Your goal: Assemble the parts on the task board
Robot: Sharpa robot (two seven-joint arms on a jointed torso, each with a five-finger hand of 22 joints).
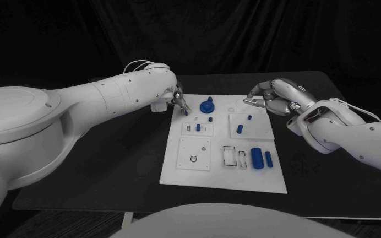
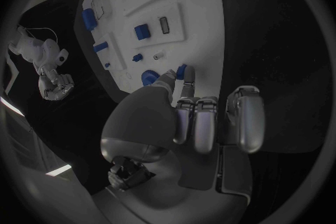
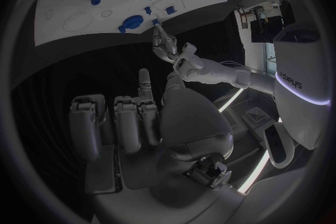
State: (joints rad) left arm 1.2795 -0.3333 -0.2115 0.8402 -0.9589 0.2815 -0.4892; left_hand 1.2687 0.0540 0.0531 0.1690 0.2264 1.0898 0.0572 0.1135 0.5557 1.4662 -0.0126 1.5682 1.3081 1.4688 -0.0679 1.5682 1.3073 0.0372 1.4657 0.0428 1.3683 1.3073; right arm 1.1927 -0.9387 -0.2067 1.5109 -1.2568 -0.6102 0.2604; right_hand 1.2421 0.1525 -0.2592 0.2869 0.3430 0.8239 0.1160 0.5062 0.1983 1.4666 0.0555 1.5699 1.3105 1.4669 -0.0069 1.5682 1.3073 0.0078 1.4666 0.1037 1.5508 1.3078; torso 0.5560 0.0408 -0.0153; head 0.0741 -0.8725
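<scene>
About to pinch a small blue peg (image 2: 181, 71) at the task board's (image 1: 179, 174) far corner, the left hand (image 1: 176, 101) has its fingertips around it.

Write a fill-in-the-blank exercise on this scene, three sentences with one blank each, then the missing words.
1. The left hand is about to pinch a small ____ part at the far left corner of the task board.
2. The right hand hangs above the board's far ____ corner.
3. The board rests on a ____ table.

Missing words: blue; right; black
</scene>
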